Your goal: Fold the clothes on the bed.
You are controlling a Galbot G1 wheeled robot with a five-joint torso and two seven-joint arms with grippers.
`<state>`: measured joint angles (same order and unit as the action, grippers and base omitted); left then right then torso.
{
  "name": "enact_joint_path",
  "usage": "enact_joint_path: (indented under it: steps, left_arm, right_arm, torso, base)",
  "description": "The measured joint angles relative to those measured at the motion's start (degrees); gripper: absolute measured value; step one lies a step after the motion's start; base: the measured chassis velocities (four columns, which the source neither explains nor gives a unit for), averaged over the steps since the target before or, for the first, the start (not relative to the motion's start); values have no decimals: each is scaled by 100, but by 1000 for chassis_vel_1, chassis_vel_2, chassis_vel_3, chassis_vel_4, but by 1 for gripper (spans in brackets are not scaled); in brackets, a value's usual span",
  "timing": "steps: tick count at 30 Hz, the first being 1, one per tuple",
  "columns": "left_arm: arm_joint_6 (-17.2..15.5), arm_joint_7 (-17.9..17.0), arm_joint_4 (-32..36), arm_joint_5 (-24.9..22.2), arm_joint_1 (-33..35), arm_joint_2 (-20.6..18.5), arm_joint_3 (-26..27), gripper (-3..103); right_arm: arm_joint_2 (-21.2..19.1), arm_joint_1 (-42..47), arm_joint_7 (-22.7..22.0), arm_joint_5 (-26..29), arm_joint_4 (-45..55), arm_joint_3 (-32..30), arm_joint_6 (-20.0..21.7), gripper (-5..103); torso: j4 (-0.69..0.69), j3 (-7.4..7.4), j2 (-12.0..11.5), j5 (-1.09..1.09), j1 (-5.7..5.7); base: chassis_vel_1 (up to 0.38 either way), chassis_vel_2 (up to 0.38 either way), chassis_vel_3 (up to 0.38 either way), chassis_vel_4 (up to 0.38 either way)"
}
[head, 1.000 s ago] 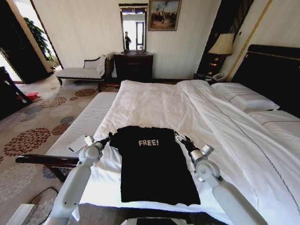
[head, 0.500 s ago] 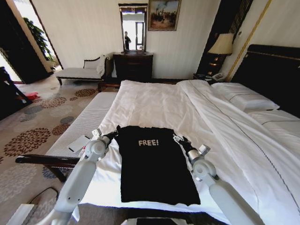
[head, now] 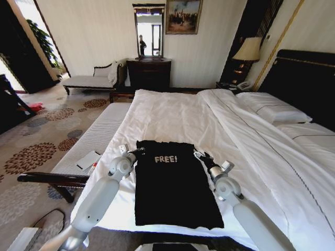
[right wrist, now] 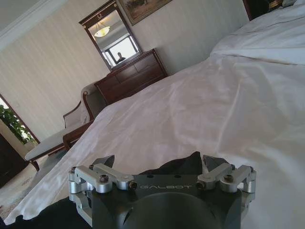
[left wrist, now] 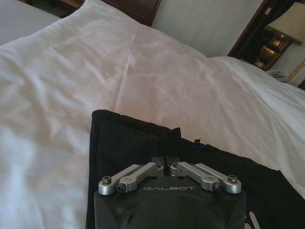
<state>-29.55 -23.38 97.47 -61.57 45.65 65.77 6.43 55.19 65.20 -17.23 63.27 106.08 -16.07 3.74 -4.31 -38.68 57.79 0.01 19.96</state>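
The black T-shirt (head: 172,183) lies flat near the foot edge of the bed (head: 172,112), its hem toward the robot and the collar end away from it. The left hand (head: 137,152) sits at the shirt's far left corner, its fingers pinched together on a fold of the black cloth, as the left wrist view shows (left wrist: 165,161). The right hand (head: 199,154) is at the far right corner with its fingers spread wide, a peak of black fabric between them; whether they touch it cannot be told (right wrist: 159,169).

Beyond both hands stretches bare white sheet, open all the way to the bed's far edge. To the right of the right hand runs the folded duvet (head: 272,151), with pillows (head: 272,110) past it against the dark headboard (head: 306,78). Left of the left hand, beside the bed, stands a pale upholstered bench (head: 91,141) with a small flat white item (head: 89,159) on it.

White letters on the shirt's chest read "FREE!" (head: 166,159); each hand's housing is marked "GALBOT"
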Motion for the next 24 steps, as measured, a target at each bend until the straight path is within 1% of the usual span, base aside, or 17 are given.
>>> enact_joint_path:
  steps: [4,6,8,9,10,11,12,13,16,17,18,19,22,23,24]
  left_arm:
    - [40,45,38,17,15,13,-25,1]
    - [137,99,75,65,43,29,-32,1]
    - [158,105,81,80,47,31,-32,1]
    - [316,183,110,195,68,45,-26,-1]
    - [438,262,150,230,91,59,2,5]
    - [490,307,190,209,109,67,32,5]
    - [537,363,241,140,134,75,76,11]
    - [537,363,241,140,134,75,76,11]
    - [559,527,407,-31,221,35,169,26]
    - [559,527,407,-31,221,35,169,26]
    - [540,567,446,-41,245,5,172,32]
    - [520,588,470,-42,266,-21,169,32]
    - [491,564,471,-19,324,-30,184,48]
    - [491,564,471,-19,324,-30,184,48]
    - [488,531,447,-20,338,-19,229,54]
  right_arm:
    - [7,-6,2,-8,-15,16,0,100]
    - [19,-6,5,-18,-21,25,0,100]
    - [20,-6,5,-20,-21,26,0,100]
    - [25,-4,5,-23,-21,27,0,100]
    - [28,6,6,-28,-22,27,0,100]
    - [29,13,7,-30,-21,27,0,100]
    - [30,19,7,-33,-19,27,0,100]
    - [30,19,7,-33,-19,27,0,100]
    - [31,37,9,-36,-2,12,0,100]
    - [31,37,9,-36,-2,12,0,100]
    - [30,40,9,-36,6,9,0,100]
    - [30,42,9,-36,14,8,0,100]
    - [46,55,9,-47,38,6,0,100]
    - [46,55,9,-47,38,6,0,100]
    - [49,69,8,-51,49,4,0,100]
  torso:
    - [0,0,0,0,0]
    - [0,0,0,-1,0]
    - [0,0,0,0,0]
    - [0,0,0,-1,-1]
    - [0,0,0,-1,-1]
    - [0,0,0,-1,0]
    - [0,0,0,-1,-1]
    - [0,0,0,-1,-1]
    - [0,0,0,-1,-1]
    - [0,0,0,-1,-1]
    - [0,0,0,0,-1]
    - [0,0,0,0,-1]
    - [0,0,0,-1,-1]
    - [0,0,0,-1,-1]
    - [0,0,0,-1,-1]
  base:
    - [0,0,0,0]
    - [0,0,0,0]
    - [0,0,0,0]
    - [0,0,0,0]
    - [0,0,0,0]
    - [0,0,0,0]
    - [0,0,0,0]
    - [0,0,0,0]
    - [0,0,0,0]
    - [0,0,0,0]
    - [0,0,0,0]
    - [0,0,0,0]
    - [0,0,0,0]
    - [0,0,0,0]
    - [0,0,0,0]
